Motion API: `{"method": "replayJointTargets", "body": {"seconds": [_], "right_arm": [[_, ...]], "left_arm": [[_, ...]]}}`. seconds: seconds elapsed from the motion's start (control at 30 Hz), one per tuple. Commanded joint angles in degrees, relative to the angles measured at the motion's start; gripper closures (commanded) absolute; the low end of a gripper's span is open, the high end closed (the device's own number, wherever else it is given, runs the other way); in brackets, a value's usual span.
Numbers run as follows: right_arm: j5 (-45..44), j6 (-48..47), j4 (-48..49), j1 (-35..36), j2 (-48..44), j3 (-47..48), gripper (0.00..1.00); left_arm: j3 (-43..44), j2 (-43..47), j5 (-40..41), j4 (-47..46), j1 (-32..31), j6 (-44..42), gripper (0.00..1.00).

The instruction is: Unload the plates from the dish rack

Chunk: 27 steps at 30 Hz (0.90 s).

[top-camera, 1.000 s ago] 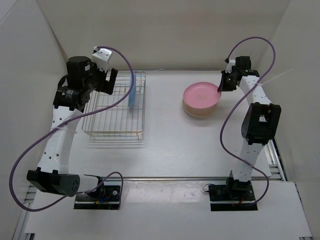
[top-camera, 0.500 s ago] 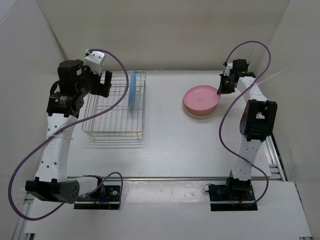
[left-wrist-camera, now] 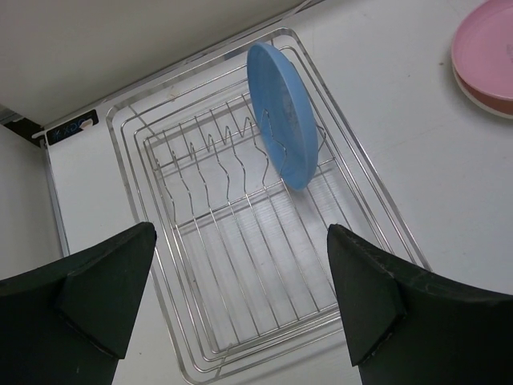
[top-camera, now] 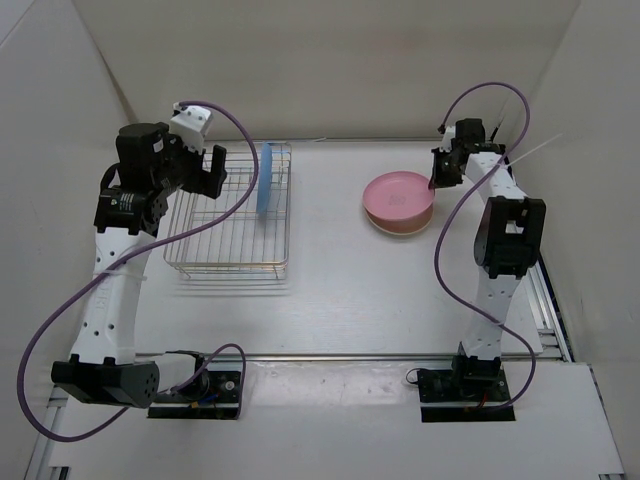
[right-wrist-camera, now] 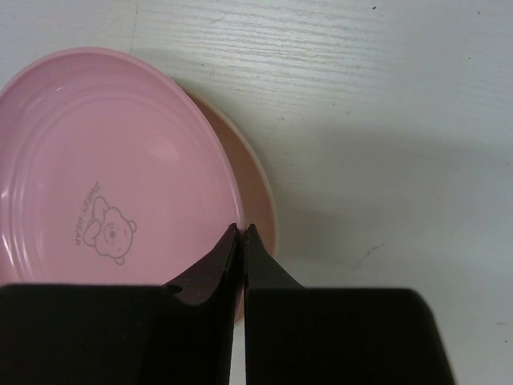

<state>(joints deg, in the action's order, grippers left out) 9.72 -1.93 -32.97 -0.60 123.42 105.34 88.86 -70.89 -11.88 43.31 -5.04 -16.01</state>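
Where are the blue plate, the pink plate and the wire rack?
blue plate (left-wrist-camera: 282, 116): left wrist view, middle of its disc.
pink plate (right-wrist-camera: 104, 176): right wrist view, its inner floor.
dish rack (left-wrist-camera: 240, 265): left wrist view, bare floor wires.

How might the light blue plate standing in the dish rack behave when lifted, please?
The light blue plate looks rigid and probably light. Its smooth surface may slip. Standing on edge between the dish rack dividers, it could tip or roll once freed.
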Motion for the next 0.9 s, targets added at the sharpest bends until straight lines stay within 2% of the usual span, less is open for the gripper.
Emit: {"method": "replayJointTargets", "body": {"seconds": [0.0, 0.3, 0.4, 0.47, 0.5, 0.53, 0.67, 0.7, 0.77, 0.83, 0.87], "right_arm": [[-1.10, -0.09, 1.51, 0.34, 0.69, 3.12, 1.00], [-1.72, -1.14, 0.98, 0.34, 0.69, 1.45, 0.99], [-2.24, -1.14, 0.98, 0.34, 0.16, 0.92, 0.92], [-2.24, -1.67, 0.98, 0.34, -0.37, 0.22, 0.92], [-2.24, -1.67, 0.98, 0.34, -0.37, -0.30, 0.84], [-2.24, -1.67, 0.98, 0.34, -0.37, -0.31, 0.81], [-2.24, -1.67, 0.98, 0.34, -0.90, -0.84, 0.79], [-2.24, -1.67, 0.98, 0.34, -0.90, -0.84, 0.72], [-1.72, -1.67, 0.98, 0.34, -0.90, -0.84, 0.72], [-1.72, -1.67, 0.98, 0.34, -1.42, -1.36, 0.56], [-1.72, -2.19, 0.98, 0.34, -1.42, -1.36, 0.52]], "left_arm": [[0.00, 1.37, -2.18, 0.11, 0.29, 0.45, 0.01], [0.53, 1.37, -3.24, 0.11, 0.29, 0.45, 0.01], [0.00, 1.89, -3.77, 0.11, 0.82, 0.45, 0.01], [0.00, 1.90, -3.77, 0.64, 0.82, 0.45, 0.01], [0.00, 1.90, -3.77, 0.64, 0.82, 0.45, 0.01], [0.00, 1.90, -3.77, 0.64, 0.82, 0.45, 0.01], [0.00, 1.90, -4.29, 0.64, 0.82, 0.45, 0.01], [0.00, 1.90, -4.29, 0.64, 0.82, 0.45, 0.01], [0.00, 1.90, -4.29, 0.64, 0.82, 0.45, 0.01], [-0.53, 1.90, -4.29, 0.64, 0.82, 0.45, 0.01], [-0.53, 1.90, -4.29, 0.64, 0.82, -0.07, 0.01]]}}
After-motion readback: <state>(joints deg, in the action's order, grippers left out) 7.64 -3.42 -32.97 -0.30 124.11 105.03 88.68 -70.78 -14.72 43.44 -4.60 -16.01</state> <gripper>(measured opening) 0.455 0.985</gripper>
